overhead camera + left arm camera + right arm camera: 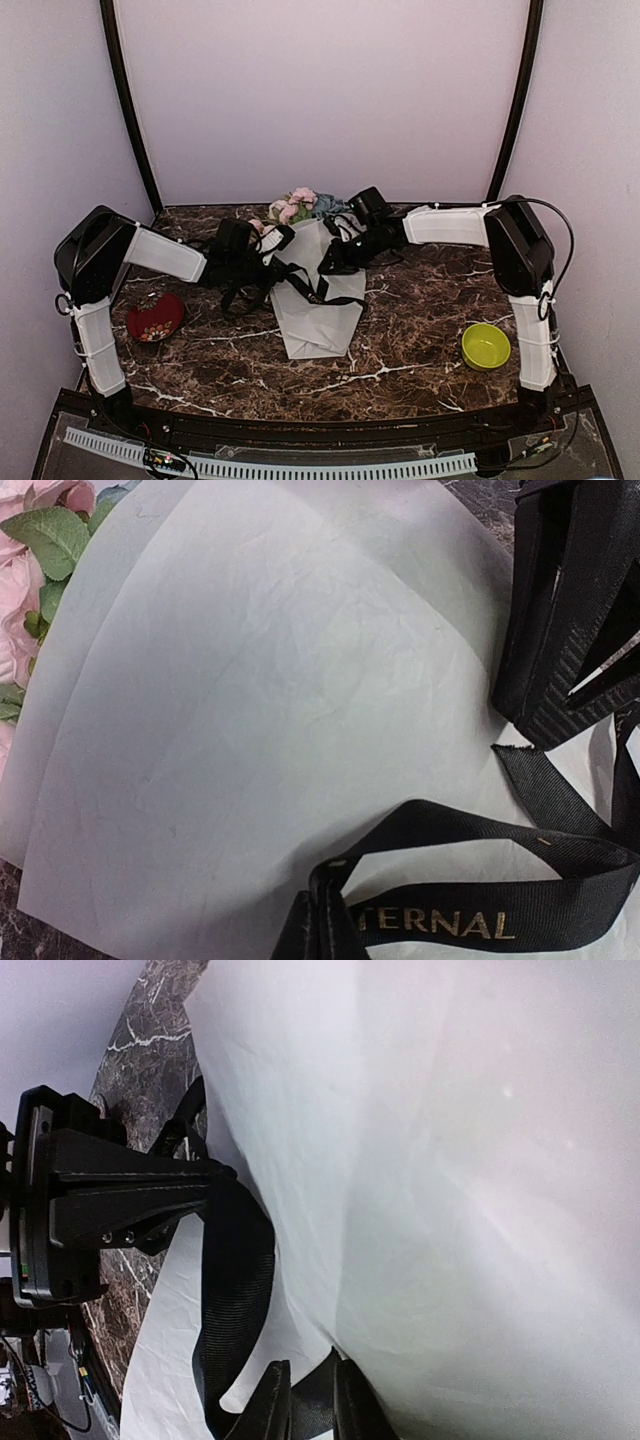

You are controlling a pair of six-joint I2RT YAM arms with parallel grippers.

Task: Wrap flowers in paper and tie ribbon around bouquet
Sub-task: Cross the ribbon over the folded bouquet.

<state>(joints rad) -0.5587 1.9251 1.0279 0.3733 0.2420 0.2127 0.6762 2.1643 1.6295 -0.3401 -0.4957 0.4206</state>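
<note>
Ribbon (470,920): black, woven, gold-lettered, nearest the left wrist lens. It lies looped across the paper (260,710), with one cut end free just beside the right gripper (585,705). Left gripper (225,1172): jaws pressed together on the ribbon, the band leaving its tips and curving toward the right arm; judged to be an anchor the other arm can pull against. Right gripper: fingers a narrow gap apart with the ribbon running between them; whether they pinch it or merely straddle it cannot be told. Paper: frosted white, folded in overlapping layers into a cone, lying flat on the marble table (420,300) between the two arms. Flowers (298,205): pink, white and blue-grey heads with green leaves, protruding from the cone's far end, stems hidden inside. Status, as judged: wrapping done; ribbon lies across the cone's middle, no knot visible. Both grippers meet over the cone, probably because tying needs two ends handled at once. Risk: the thin paper may crease, or the cone may unroll, if the band is tugged.
</note>
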